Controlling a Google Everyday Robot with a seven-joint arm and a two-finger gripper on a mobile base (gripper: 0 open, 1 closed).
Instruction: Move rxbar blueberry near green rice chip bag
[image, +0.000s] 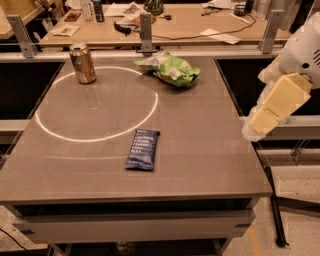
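Note:
The rxbar blueberry (142, 149), a flat dark blue wrapper with white text, lies on the grey table (200, 150) near its front middle. The green rice chip bag (172, 70), light green and wrinkly, lies at the back of the table, right of centre. The two are well apart. My gripper (260, 125), cream-coloured on a white arm, hangs off the table's right edge, to the right of the bar and above table height, holding nothing that shows.
A bronze drink can (83, 63) stands upright at the back left. A bright ring of light (97, 102) lies across the left half of the table. A cluttered workbench (190, 22) with metal posts stands behind. The floor drops away at the right.

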